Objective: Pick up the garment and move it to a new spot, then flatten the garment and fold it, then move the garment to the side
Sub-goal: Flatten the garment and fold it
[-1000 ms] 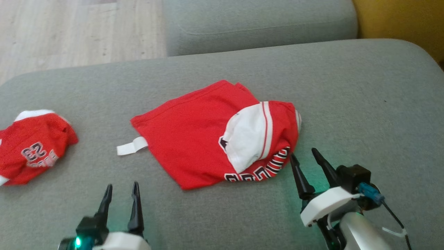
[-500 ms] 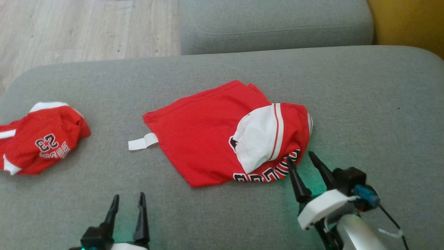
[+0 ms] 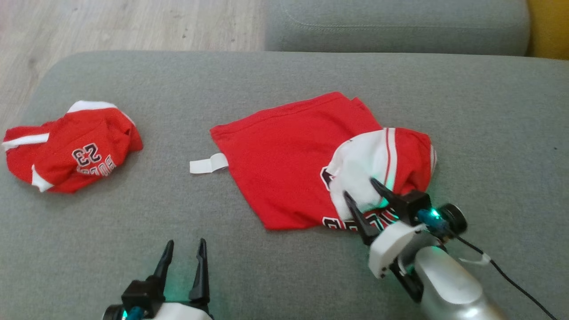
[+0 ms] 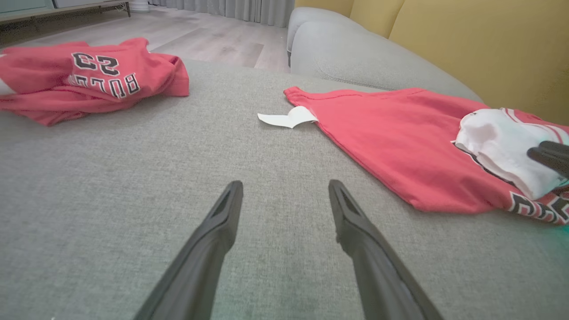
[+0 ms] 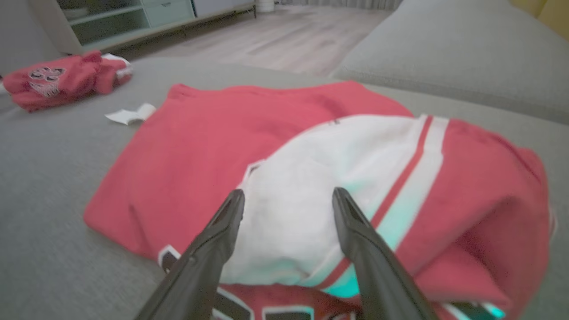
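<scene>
Near me the left gripper [image 3: 186, 241] is hanging over the bare sofa cushion [image 3: 284, 271], fingers apart. The right gripper [image 3: 359, 186] has been pushing forward and is now reaching its spread fingers over the white panel [image 3: 362, 162] at the near right end of the red garment [image 3: 284, 164], so the first pick-up looks close. The garment is lying mid-cushion, nothing lifted yet.

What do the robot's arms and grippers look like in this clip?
The left gripper and right gripper each have two long, tapering black fingers on a white housing with a green glow. The right forearm is silvery, with a blue connector and black cable.
</scene>
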You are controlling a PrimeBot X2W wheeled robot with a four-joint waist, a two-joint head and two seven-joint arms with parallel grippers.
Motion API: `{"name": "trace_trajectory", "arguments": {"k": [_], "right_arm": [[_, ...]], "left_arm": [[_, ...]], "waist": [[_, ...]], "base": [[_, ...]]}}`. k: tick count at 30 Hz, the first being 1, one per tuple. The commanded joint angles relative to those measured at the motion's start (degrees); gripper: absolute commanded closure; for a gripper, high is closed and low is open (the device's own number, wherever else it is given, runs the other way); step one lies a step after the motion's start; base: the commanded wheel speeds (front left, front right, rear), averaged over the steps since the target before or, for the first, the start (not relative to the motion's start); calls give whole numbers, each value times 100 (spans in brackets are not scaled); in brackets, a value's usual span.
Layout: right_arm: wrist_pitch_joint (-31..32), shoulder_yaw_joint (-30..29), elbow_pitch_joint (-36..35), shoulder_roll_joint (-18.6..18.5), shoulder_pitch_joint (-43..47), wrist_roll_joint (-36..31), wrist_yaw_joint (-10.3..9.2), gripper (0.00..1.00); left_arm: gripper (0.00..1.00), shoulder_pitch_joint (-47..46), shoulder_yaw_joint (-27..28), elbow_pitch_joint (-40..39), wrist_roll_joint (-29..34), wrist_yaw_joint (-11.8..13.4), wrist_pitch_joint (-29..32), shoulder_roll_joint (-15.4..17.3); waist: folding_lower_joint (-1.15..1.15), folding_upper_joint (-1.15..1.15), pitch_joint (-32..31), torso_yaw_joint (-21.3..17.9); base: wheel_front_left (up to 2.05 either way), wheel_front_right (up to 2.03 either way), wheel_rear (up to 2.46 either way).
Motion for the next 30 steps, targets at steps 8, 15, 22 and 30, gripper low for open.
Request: {"name": "trace_trajectory", "arguments": {"k": [8, 15, 22, 30], "right_arm": [[-33, -394, 766, 54, -441, -390, -4, 0], [-35, -300, 358, 55, -377, -59, -4, 100], [-36, -356, -764, 56, -203, 235, -4, 100], [-36, -583, -2102, -93, -945, 519, -4, 100]], "left_arm": [[0, -262, 103, -76, -35, 7, -55, -2], [0, -331, 47, -79, -61, 28, -55, -3], [0, -365, 45, -90, -51, 21, -55, -3], [0, -369, -27, -67, -73, -26, -55, -3]], "waist": [[-1, 0, 129, 76], [-1, 0, 198, 58], [-1, 0, 183, 52], [-1, 0, 118, 251]], "base": [[0, 0, 0], [0, 0, 0], [0, 0, 0], [0, 0, 0]]}}
